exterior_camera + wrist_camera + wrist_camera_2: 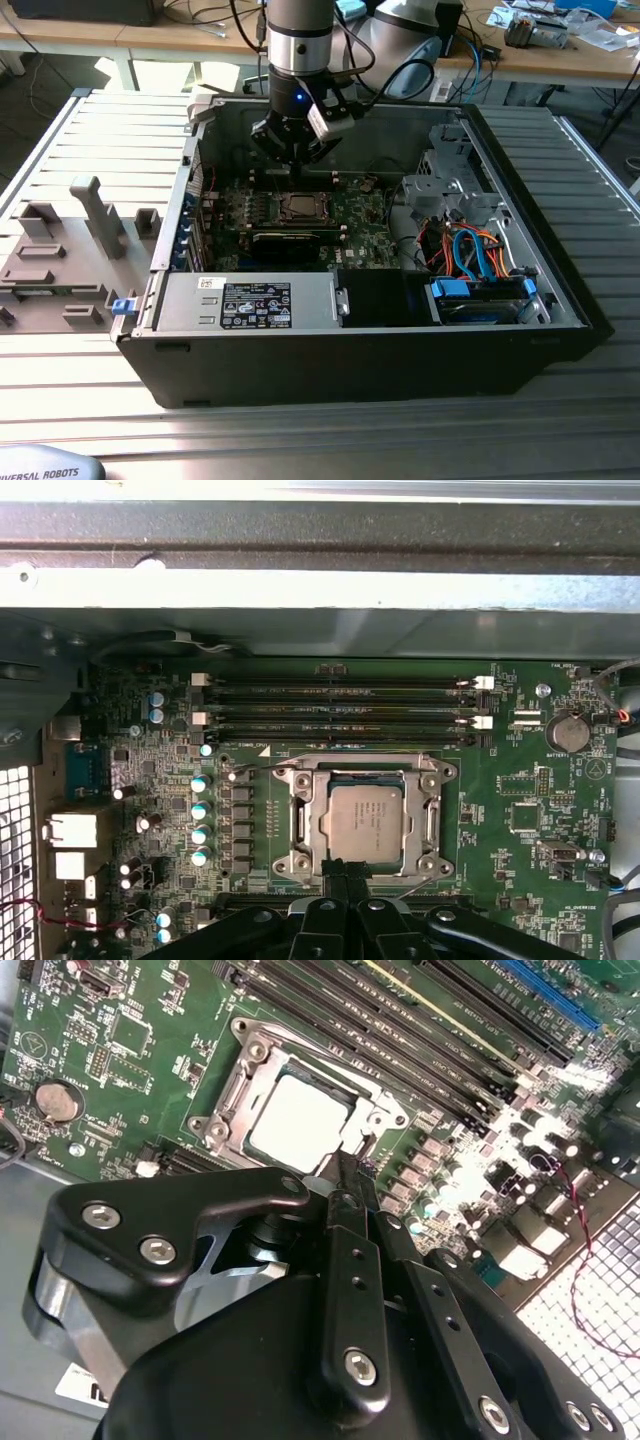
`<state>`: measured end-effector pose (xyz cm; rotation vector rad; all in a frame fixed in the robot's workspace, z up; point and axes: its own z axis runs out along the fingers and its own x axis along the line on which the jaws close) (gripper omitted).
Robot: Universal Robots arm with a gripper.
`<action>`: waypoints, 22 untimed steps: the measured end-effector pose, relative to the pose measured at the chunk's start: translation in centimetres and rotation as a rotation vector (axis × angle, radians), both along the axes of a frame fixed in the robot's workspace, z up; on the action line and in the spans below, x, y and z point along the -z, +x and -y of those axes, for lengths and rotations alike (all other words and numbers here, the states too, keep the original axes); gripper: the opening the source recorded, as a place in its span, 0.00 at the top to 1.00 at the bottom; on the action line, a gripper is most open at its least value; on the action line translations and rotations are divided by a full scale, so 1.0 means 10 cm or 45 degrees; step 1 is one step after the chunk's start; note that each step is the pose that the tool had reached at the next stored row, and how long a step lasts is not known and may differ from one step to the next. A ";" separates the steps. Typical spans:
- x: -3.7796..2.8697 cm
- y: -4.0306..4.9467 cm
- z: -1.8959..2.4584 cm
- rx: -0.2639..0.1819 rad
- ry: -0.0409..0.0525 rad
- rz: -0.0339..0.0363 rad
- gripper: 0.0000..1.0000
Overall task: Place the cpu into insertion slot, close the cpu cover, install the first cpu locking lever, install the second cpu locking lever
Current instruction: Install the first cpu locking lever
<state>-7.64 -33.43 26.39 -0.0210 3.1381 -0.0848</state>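
The cpu (364, 820) sits flat in the socket on the green motherboard (520, 810), with the cpu cover (362, 780) lying closed around it as a silver frame; its square opening leaves the dull metal top bare. One cpu and one cover show in both wrist views. In the second wrist view the cpu (298, 1122) is partly cut off by the black gripper (340, 1175) body at its near corner. The fingers (345, 872) are pressed together into one narrow tip, pinching nothing, and that tip hangs just at the cover's edge; whether it touches the frame is hard to tell. A thin wire lever (255, 767) runs along one side of the socket, its end hard to follow. Four long memory slots (340, 710) lie beside the socket. In the exterior view the gripper (298, 165) reaches down into the open computer case (350, 370), which rests on the ribbed tabletop (90, 150).
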 end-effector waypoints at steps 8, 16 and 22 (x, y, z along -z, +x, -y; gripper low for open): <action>0.001 -0.017 0.000 0.000 0.000 0.0000 0.89; 0.001 -0.033 0.000 0.000 0.000 0.0000 0.89; 0.002 -0.051 0.000 0.000 0.000 0.0000 0.89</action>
